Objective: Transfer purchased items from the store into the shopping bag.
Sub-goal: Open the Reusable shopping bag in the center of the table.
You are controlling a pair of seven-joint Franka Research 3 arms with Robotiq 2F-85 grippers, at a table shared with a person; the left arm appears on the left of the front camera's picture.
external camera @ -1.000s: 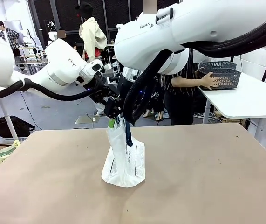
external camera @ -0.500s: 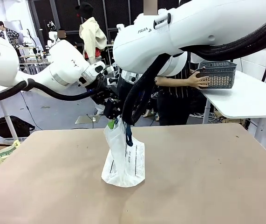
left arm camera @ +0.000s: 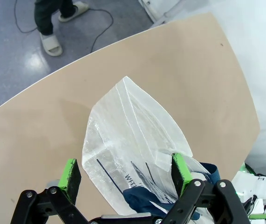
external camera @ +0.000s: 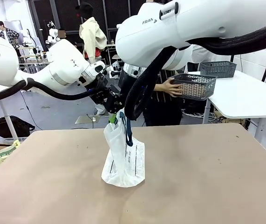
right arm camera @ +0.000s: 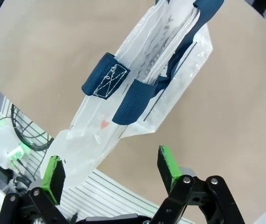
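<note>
The shopping bag (external camera: 123,161) stands at the middle of the table (external camera: 207,177), its top drawn up into a peak toward 12 o'clock, where both tools meet it. It is thin translucent film: light, limp and slippery, likely to fold shut once let go. The woven navy strap handles (right arm camera: 133,100) look like the firmest place to take hold, better than the film itself.

The left tool (left arm camera: 125,170) is released, jaws spread wide with the bag's upper edge lying loosely between the green pads (left arm camera: 70,173). Whether a pad touches the film I cannot tell. The right tool (right arm camera: 109,172) is also released, and the straps lie beyond its fingertips, toward 12 o'clock, nothing between the jaws.

A second ago the store basket (external camera: 195,86) sat on the side table (external camera: 244,98) under the person's hand (external camera: 170,87). Now that hand carries it in the air at 2 o'clock from the bag, nearer the middle, while a second basket (external camera: 219,69) stays behind. Its lattice sides hide any goods inside. Bag and arms have barely moved
</note>
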